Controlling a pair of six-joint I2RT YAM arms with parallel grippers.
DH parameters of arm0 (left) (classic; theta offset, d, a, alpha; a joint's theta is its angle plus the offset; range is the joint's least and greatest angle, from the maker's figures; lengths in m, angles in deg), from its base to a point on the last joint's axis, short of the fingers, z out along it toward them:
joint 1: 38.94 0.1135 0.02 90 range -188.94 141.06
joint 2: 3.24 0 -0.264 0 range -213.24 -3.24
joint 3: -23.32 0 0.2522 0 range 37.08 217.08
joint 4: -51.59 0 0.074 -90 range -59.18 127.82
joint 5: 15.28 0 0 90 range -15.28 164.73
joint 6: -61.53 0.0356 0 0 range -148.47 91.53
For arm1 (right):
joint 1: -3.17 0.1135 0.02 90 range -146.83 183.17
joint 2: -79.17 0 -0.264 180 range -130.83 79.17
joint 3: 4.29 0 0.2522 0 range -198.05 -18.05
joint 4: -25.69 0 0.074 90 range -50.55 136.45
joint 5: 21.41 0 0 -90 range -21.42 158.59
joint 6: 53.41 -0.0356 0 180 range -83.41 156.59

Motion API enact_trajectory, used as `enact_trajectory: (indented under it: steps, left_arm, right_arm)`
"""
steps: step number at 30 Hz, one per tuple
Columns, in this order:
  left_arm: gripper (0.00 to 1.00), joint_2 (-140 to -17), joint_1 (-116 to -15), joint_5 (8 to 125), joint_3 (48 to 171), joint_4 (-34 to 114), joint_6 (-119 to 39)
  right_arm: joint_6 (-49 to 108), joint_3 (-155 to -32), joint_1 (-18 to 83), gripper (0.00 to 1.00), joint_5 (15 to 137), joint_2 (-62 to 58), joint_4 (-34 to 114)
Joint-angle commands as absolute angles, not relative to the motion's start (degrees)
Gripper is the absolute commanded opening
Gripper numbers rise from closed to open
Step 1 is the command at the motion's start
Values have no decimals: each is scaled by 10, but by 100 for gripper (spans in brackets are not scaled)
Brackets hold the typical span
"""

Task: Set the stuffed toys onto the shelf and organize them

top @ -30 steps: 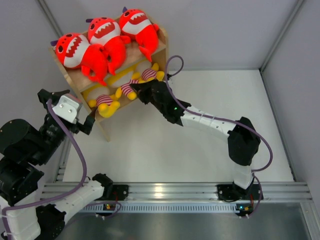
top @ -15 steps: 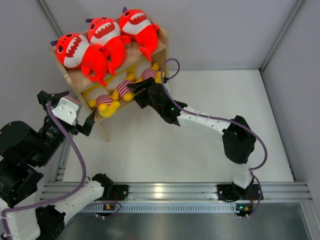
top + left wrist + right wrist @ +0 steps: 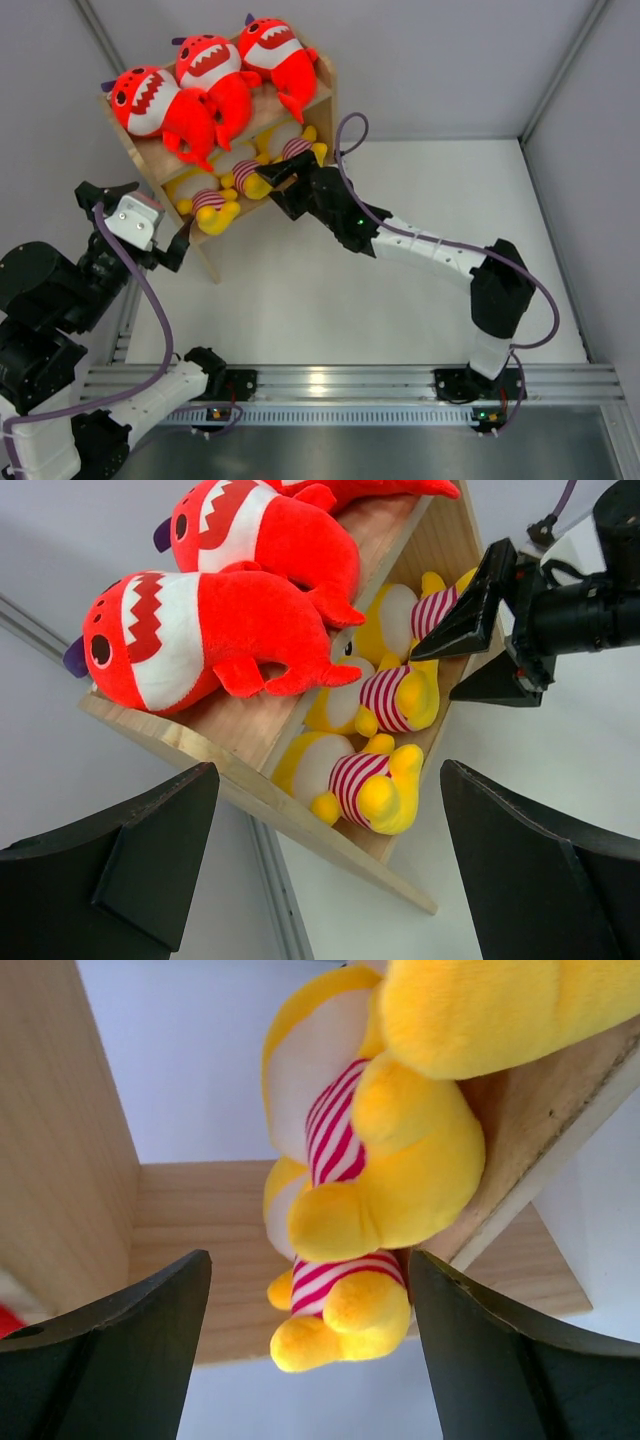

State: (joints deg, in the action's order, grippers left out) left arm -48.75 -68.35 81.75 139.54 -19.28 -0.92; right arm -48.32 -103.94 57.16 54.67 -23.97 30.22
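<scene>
Right gripper (image 3: 446, 674), fingers spread and empty at the middle yellow doll (image 3: 385, 695) on the shelf (image 3: 240, 742) lower tier, should push it in gently, squarely.

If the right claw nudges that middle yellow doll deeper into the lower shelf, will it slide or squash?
Probably squash first: the middle yellow doll looks like soft plush. It seems light, so it should slide on the smooth wooden shelf. Neighbouring dolls lie close and might shift too.

text: none legible | labels: none | numbers: none
</scene>
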Motion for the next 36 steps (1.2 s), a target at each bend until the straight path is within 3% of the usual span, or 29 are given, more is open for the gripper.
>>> enact_trajectory:
  steps: [1,4,8,14,19,27,30,36]
  left_arm:
    - [98,-486,-682,836,1385,-183,-1]
    - [99,-474,-679,869,1375,-182,5]
    - [99,-453,-647,921,1383,-182,0]
    - [99,-446,-585,992,1362,-180,-3]
    - [99,-475,-540,1051,1319,-155,-4]
    - [99,-529,-447,1086,1292,-121,-25]
    - [99,-536,-405,1077,1274,-121,-39]
    - [99,-525,-333,1048,1192,-120,-70]
  right_arm:
    - [-408,-1031,585,80,560,-162,300]
    - [-275,-1005,584,81,584,-108,319]
    - [-10,-1017,583,85,607,-55,481]
    - [138,-962,542,92,500,35,625]
    - [139,-907,374,96,523,89,654]
    - [76,-804,77,100,588,104,544]
    - [43,-800,6,99,594,77,526]
    - [65,-813,-25,99,585,34,522]
